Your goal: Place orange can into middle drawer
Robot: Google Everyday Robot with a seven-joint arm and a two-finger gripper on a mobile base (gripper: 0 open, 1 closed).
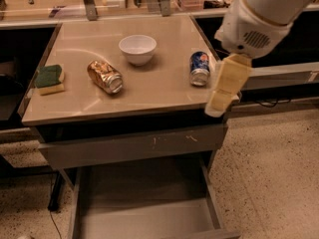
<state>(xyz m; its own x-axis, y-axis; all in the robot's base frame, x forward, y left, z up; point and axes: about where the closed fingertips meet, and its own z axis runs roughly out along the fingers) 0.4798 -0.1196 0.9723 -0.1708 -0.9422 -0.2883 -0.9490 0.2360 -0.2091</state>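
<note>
The orange can [105, 76] is shiny, wrinkled metal, and the blue can [200, 68] to its right is glossy too. The tabletop [159, 91] is smooth with a soft sheen. The middle drawer [144, 220], nearest, is matt grey metal. The gripper [222, 101], at the table's right edge, looks like matt cream plastic.

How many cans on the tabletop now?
2. The orange can lies left of the white bowl; the blue can is right of the bowl, with the claw hanging just right of it.
</note>
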